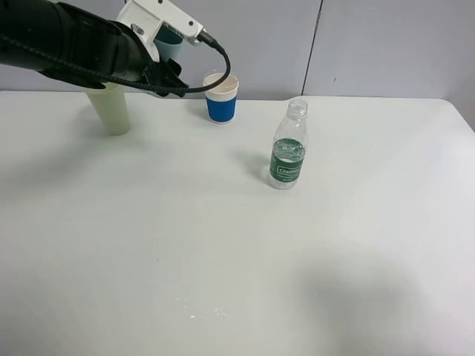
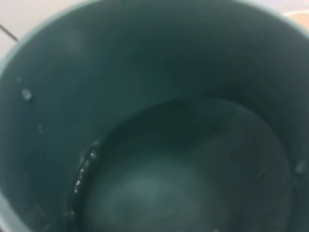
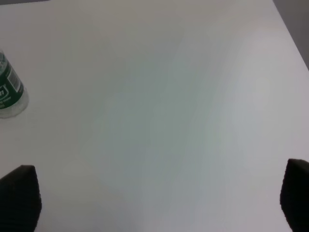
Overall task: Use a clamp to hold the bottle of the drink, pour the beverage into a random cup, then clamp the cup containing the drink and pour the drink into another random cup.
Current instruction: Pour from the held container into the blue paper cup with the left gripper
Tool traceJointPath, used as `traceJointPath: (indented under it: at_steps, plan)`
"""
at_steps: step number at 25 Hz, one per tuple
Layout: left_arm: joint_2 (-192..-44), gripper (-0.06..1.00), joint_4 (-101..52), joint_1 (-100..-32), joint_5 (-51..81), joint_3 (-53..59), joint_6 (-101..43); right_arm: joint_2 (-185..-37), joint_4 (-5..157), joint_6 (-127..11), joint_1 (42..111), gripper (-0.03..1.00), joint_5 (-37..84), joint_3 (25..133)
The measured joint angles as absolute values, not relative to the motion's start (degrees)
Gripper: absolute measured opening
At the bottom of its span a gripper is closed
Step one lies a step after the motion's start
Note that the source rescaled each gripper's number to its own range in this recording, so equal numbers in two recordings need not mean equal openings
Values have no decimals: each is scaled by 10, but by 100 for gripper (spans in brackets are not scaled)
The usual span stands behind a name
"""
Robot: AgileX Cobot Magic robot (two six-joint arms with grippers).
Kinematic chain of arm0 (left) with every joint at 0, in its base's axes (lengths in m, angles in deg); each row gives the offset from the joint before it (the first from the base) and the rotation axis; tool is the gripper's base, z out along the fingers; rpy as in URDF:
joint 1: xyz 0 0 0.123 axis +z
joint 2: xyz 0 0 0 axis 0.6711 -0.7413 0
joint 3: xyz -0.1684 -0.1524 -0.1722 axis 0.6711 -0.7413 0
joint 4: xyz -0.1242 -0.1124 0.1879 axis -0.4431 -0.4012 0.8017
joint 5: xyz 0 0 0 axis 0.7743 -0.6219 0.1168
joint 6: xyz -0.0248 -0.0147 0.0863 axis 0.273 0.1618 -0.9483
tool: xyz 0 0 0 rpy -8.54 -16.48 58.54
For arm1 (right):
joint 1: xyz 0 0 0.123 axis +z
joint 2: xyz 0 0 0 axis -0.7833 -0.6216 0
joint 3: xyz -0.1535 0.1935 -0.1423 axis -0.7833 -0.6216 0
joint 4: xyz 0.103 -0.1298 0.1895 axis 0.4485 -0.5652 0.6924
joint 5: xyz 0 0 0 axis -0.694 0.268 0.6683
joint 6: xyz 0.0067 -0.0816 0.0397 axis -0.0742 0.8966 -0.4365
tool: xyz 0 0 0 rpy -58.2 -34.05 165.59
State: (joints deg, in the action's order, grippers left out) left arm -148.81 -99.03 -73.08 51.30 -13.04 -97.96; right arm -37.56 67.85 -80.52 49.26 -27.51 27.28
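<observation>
The left gripper (image 1: 165,72), at the end of a bulky black arm with a white camera bracket (image 1: 159,18) and a looping black cable (image 1: 215,67), is closed on the teal tumbler (image 1: 169,41). It holds the tumbler off the table (image 1: 223,245) at the far left. The gripper's fingers are hidden only in the left wrist view. From the left wrist the tumbler (image 2: 58,96) fills the frame. Its smooth plastic wall is round and dark green inside and dotted with droplets. Clear liquid (image 2: 183,179) is pooled at its bottom.

Below the arm, between 10 and 11 o'clock from the table's middle, stands a pale yellow-green cup (image 1: 111,111). It is translucent and tapered, and its top is hidden by the arm. At 12 o'clock sits the paper cup (image 1: 221,98), short and round, with a ribbed blue sleeve and a cream rim. It is upright and lies at about 4 o'clock from the raised tumbler.

At 1 o'clock stands the bottle (image 1: 288,148), made of clear ribbed plastic with a dark green label with white lettering. It is upright and stands apart from the paper cup.

The right gripper (image 3: 157,200) hangs open over matte white table. Its blunt black fingertips (image 3: 19,198) are spread wide with bare tabletop between them. The bottle (image 3: 8,92) shows only at the edge of that view.
</observation>
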Motion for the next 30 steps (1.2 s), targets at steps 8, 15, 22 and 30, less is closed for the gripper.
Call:
traceJointPath:
  at_steps: [8,15,22,30]
  plan:
    - [-1559,2,-1051,-731,601,-41,-1068,-376,679,-805,493,100,-275,273]
    - [-1619,2,-1090,-731,657,35,-1138,-376,679,-805,493,100,-275,273]
    - [-1659,2,-1113,-731,668,87,-1173,-376,679,-805,493,100,-275,273]
    - [-1704,2,-1116,-733,693,156,-1190,-376,679,-805,493,100,-275,273]
